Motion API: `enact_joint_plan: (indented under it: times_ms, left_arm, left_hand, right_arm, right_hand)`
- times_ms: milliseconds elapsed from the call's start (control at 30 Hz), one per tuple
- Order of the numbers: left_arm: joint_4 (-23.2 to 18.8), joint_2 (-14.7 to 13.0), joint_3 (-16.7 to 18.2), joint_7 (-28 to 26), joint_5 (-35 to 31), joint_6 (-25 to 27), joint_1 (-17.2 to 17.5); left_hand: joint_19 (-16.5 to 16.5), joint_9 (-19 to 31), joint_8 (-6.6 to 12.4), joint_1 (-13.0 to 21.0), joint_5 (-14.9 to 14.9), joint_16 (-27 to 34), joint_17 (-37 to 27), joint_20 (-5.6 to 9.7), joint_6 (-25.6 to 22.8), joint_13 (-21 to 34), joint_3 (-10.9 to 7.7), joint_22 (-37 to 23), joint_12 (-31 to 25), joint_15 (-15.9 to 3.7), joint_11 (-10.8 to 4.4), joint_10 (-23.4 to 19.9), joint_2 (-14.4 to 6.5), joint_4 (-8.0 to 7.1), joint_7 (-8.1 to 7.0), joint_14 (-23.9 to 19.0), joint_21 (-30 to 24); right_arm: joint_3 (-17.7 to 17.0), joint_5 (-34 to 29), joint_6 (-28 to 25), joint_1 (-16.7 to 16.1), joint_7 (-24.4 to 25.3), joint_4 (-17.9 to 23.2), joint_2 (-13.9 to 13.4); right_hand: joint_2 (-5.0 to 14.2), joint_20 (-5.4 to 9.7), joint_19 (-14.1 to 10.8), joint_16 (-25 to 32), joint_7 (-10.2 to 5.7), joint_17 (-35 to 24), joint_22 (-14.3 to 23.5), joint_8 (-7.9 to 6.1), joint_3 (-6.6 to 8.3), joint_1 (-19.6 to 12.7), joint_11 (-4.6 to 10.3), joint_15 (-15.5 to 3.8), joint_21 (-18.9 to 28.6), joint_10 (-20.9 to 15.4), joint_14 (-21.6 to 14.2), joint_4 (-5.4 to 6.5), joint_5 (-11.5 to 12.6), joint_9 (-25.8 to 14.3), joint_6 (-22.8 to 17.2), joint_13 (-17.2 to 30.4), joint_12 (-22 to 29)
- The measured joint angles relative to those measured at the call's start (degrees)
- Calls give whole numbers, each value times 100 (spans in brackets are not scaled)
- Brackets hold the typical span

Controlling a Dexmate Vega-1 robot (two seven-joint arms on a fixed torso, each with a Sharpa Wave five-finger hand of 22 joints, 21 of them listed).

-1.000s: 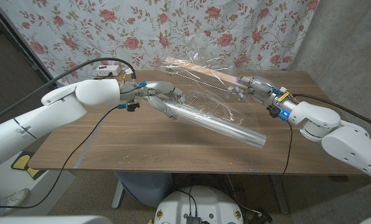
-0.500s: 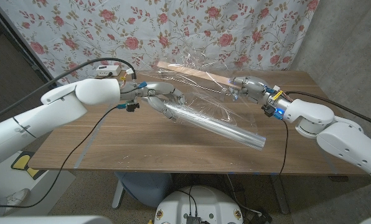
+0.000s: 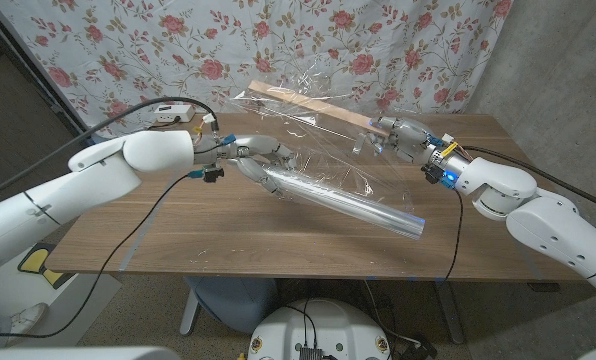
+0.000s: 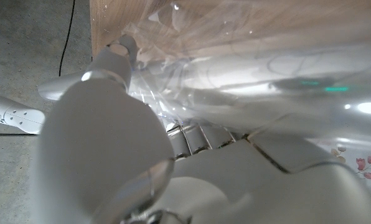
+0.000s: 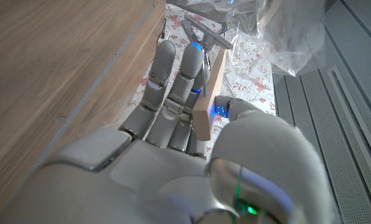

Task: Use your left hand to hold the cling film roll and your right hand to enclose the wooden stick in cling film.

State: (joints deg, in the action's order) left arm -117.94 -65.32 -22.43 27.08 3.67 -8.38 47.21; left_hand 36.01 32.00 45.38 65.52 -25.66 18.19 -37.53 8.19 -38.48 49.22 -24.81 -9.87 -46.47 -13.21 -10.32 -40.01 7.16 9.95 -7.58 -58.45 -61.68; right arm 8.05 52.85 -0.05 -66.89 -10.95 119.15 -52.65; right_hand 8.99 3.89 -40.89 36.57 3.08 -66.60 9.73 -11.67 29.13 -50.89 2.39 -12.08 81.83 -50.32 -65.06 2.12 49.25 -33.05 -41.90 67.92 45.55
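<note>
Stick up, film trailing off the roll!
Your right hand (image 3: pixel 396 135) grips the wooden stick (image 3: pixel 308 102), lifted, running back-left; your left hand (image 3: pixel 261 159) holds the cling film roll (image 3: pixel 353 201), slanting front-right above the table (image 3: pixel 228 225).

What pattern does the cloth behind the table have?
The cloth is white with pink roses and green leaves, clearest in the head view.

You see a brown wood-grain table (image 3: pixel 228 240) before a white curtain with red roses (image 3: pixel 278 40). Your silver-grey left and right hands (image 3: pixel 396 135) show against it. The clear, glinting cling film roll (image 3: pixel 353 203) and pale tan wooden stick (image 3: pixel 308 103) stand out.
</note>
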Motion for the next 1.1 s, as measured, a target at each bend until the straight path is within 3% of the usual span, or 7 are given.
enact_joint_plan:
  times_ms: [1100]
  left_arm:
    - [297,219,-280,185,-86,276,-348]
  left_hand:
    - [1,0,0,0,5,-88,-84,0,1,27,-9,0,50,0,-13,-12,0,9,-1,-62,-64]
  right_arm:
    - [-54,1043,164,25,-1094,-462,339]
  right_hand:
    - [0,21,-21,20,0,-12,0,10,0,0,0,-16,0,0,-15,0,10,-25,0,13,27]
